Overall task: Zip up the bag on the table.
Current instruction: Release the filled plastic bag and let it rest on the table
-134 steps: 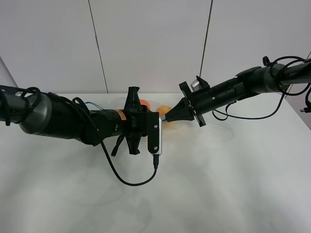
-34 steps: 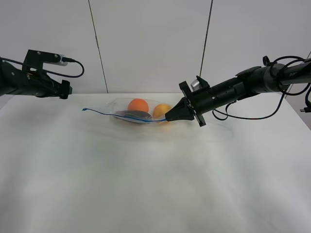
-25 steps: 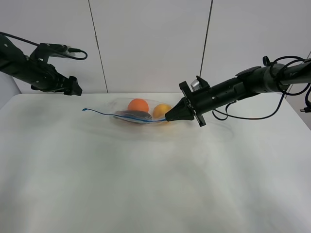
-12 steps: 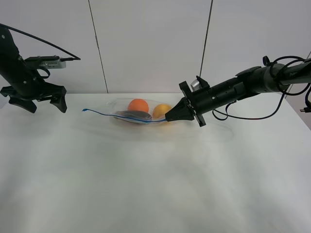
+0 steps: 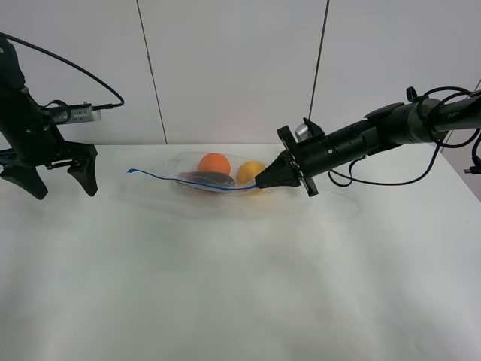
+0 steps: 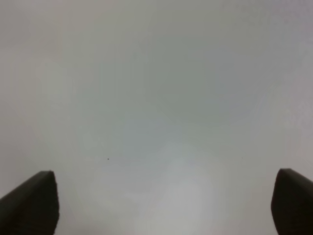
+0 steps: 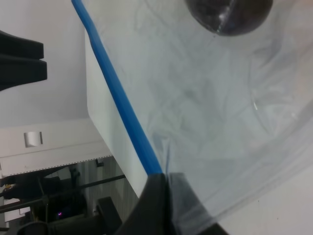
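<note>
Toward the back of the table (image 5: pixel 240 286), the right gripper (image 5: pixel 260 183) is clamped shut on one end of the bag's (image 5: pixel 214 171) blue seal strip (image 5: pixel 161 175), while the left gripper (image 5: pixel 62 189) hangs wide open, empty, well apart. Any tug could simply drag the unanchored bag.

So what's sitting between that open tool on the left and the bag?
Nothing is. In the exterior high view, only bare white table lies between the left tool and the bag.

No readable text, label or number anywhere.
</note>
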Robot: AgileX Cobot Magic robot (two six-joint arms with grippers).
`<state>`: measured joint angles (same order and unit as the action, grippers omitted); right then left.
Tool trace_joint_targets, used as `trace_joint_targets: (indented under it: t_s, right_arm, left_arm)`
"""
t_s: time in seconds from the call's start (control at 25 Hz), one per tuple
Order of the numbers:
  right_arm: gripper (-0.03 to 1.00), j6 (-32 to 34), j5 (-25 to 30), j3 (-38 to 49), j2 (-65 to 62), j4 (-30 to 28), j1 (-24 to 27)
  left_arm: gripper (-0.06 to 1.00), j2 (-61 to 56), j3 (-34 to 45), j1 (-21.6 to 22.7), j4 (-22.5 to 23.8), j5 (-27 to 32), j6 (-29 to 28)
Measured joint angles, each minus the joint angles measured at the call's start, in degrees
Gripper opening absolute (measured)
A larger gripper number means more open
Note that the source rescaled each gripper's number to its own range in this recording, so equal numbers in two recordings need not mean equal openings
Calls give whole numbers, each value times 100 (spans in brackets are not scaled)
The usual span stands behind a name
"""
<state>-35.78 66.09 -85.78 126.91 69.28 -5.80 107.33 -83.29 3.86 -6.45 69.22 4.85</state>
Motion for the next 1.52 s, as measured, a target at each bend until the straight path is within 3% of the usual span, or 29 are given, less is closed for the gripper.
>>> trace_joint_targets:
  t_s: [0.32, 1.2, 1.52]
  right_arm:
    - [0, 0, 50, 0, 0, 0, 0]
    - [0, 0, 89, 0, 0, 0, 0]
    - [0, 0, 89, 0, 0, -2, 0]
  left_arm:
    - [100, -1295, 1260, 0, 133, 12, 0]
    - [100, -7175, 4953, 0, 133, -117, -80]
    - [100, -8695, 5030, 0, 133, -257, -80]
